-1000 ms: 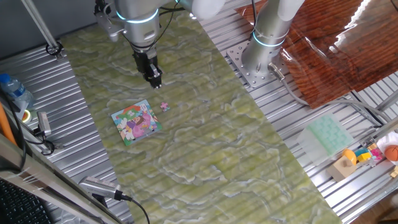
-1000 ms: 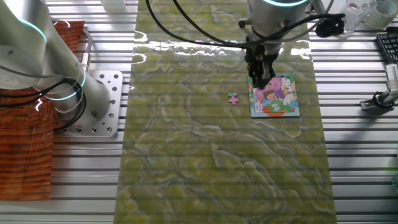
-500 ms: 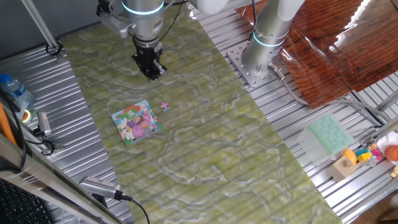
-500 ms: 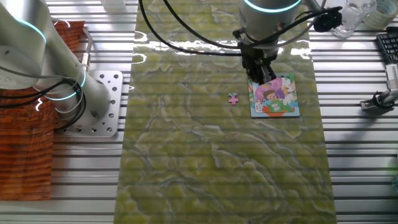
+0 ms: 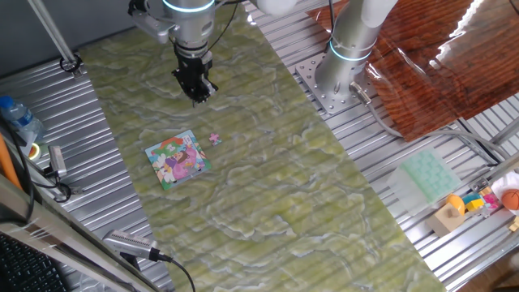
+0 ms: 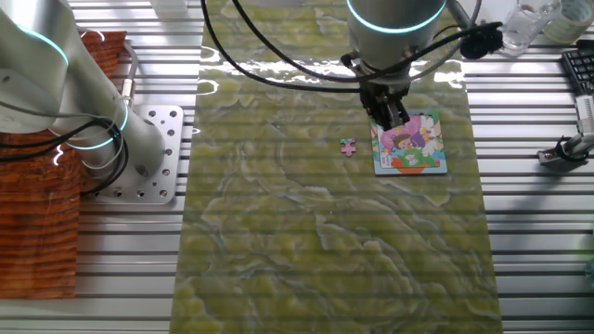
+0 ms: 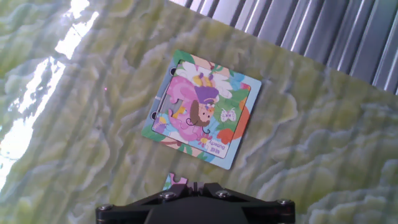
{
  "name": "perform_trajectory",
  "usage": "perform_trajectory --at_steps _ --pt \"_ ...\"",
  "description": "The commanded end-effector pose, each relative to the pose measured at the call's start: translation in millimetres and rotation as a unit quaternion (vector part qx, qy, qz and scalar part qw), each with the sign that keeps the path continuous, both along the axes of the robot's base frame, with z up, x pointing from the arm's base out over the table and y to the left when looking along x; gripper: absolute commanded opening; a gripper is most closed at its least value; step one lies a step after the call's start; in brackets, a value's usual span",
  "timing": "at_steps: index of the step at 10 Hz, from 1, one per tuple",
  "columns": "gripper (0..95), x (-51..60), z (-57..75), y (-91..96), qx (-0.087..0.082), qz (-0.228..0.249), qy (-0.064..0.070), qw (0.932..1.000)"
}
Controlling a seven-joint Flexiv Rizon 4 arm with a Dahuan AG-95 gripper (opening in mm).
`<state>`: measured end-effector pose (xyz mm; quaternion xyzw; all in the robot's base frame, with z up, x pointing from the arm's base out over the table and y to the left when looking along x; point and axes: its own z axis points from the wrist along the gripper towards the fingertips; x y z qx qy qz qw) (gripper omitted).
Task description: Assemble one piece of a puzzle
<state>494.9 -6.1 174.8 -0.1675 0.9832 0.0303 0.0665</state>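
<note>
Hand view looks straight down on the puzzle (image 7: 201, 110), a small square with a pink cartoon picture and a blue edge, lying flat on the green mat (image 7: 74, 143). This view shows a gap in the puzzle's left side. The piece (image 7: 175, 182) peeks out at the bottom, just above the dark gripper body, and only part of it shows. The fingers can be seen here.

One fixed view shows the whole gripper (image 5: 196, 91) hanging in the air above the mat (image 5: 268, 186), well apart from the puzzle (image 5: 177, 159) and the piece (image 5: 214, 139). The fingers are together.

The other fixed view shows the gripper (image 6: 390, 111) by the puzzle's (image 6: 409, 142) top corner. The piece (image 6: 348, 147) lies alone on the mat (image 6: 325, 241), near the puzzle but not touching it.
</note>
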Motion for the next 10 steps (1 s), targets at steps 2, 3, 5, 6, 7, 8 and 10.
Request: perform_trajectory --at_steps 2,3,5,6,7,8,10 --pt "0.0 5.3 2.0 2.4 -0.014 -0.115 0.056 0.9916" --pt "0.0 5.5 3.8 4.4 -0.024 -0.117 0.069 0.9904" --pt "0.0 3.7 8.0 7.7 -0.04 -0.141 0.073 0.9866" --pt "0.0 3.9 8.7 8.6 -0.041 -0.137 0.079 0.9865" --pt "0.0 3.4 9.1 9.6 -0.046 -0.141 0.098 0.984" --pt "0.0 2.4 8.8 9.4 -0.045 -0.144 0.101 0.9834" --pt "0.0 2.8 7.5 9.1 -0.044 -0.148 0.097 0.9833"
